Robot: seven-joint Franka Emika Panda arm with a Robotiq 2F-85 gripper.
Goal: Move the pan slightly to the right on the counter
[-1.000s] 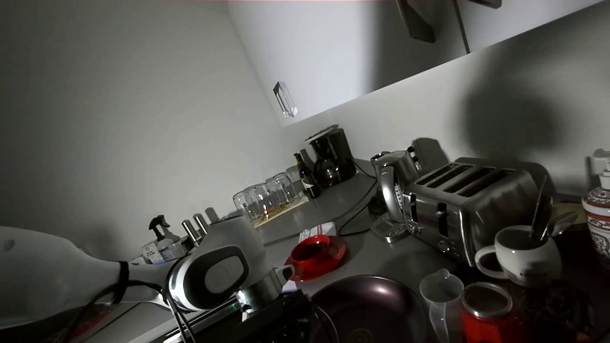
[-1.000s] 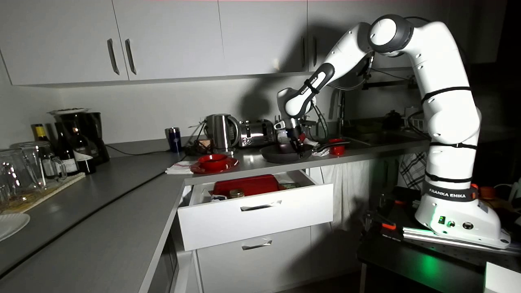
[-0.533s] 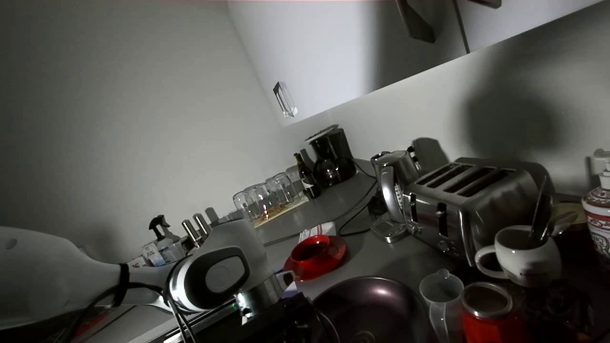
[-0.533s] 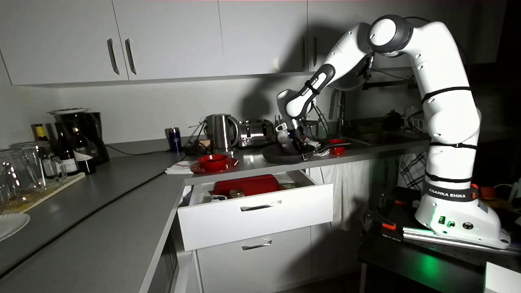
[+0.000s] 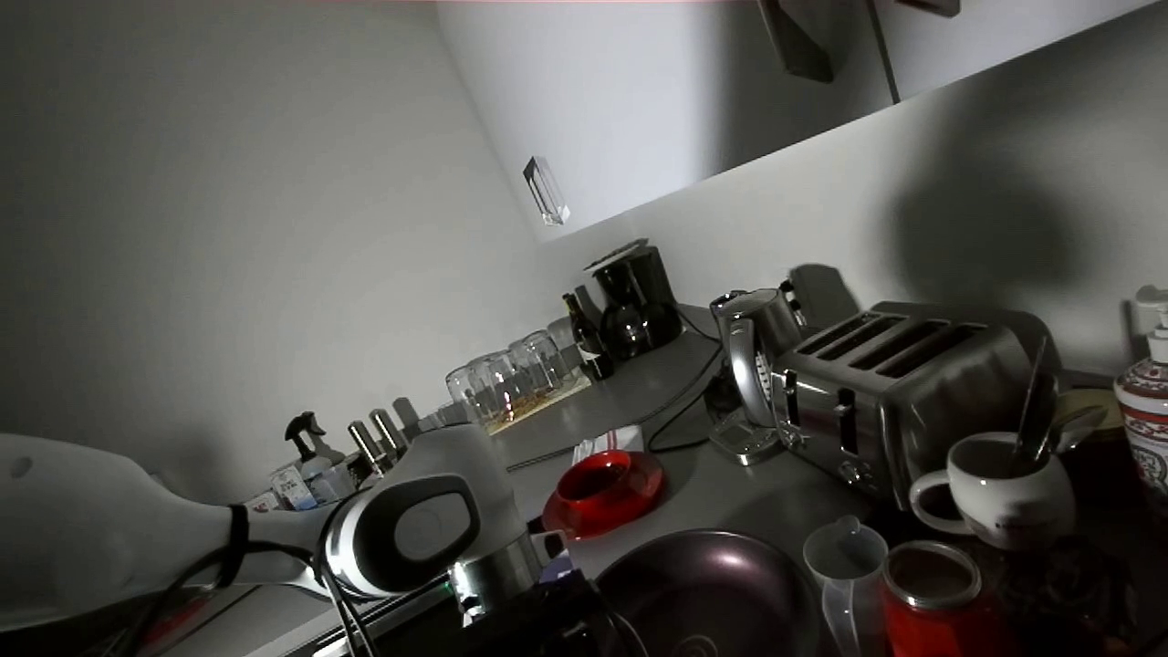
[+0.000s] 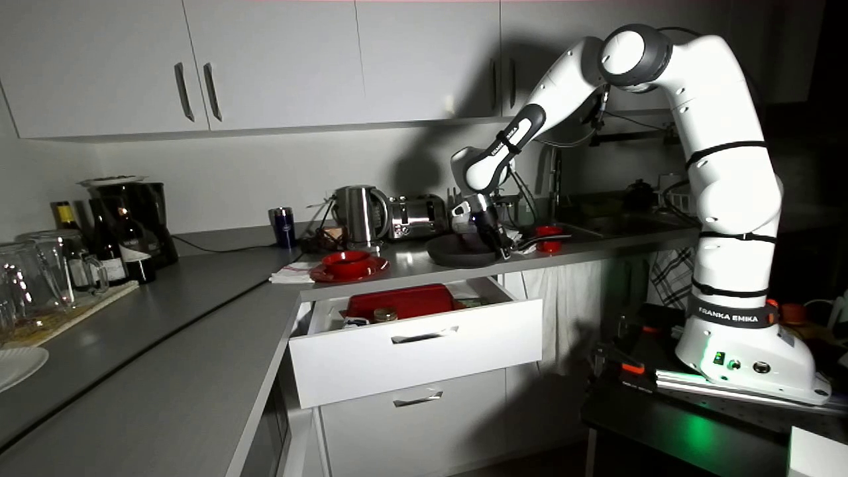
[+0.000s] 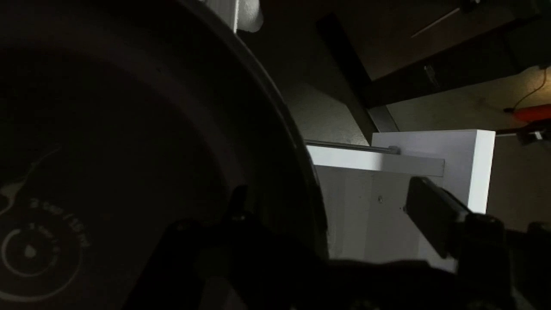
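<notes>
The round shallow frying pan (image 5: 716,584), dark blackish-maroon and glossy inside, sits on the long grey smooth counter (image 6: 165,344), near its front edge, above the right part of a pulled-out white drawer (image 6: 417,354) in an exterior view. Bare counter separates it from the red round bowl (image 6: 348,265) on a red round plate (image 6: 379,268); on the opposite side the pan's dark handle (image 6: 540,238) overlaps a red cup (image 6: 548,246) in that view. The black two-finger gripper (image 7: 329,193) is released, its fingers (image 7: 432,215) wide apart, the pan's rim (image 7: 297,134) between them in the wrist view; I cannot tell whether either touches it. "FRANKA EMIKA" reads on the white jointed arm (image 6: 732,199); lettering inside the pan is too dim to read. Counted in an exterior view: one steel kettle (image 6: 358,215), one steel toaster (image 6: 416,217), one dark blue tumbler (image 6: 284,228), four metal cupboard handles (image 6: 185,93)
</notes>
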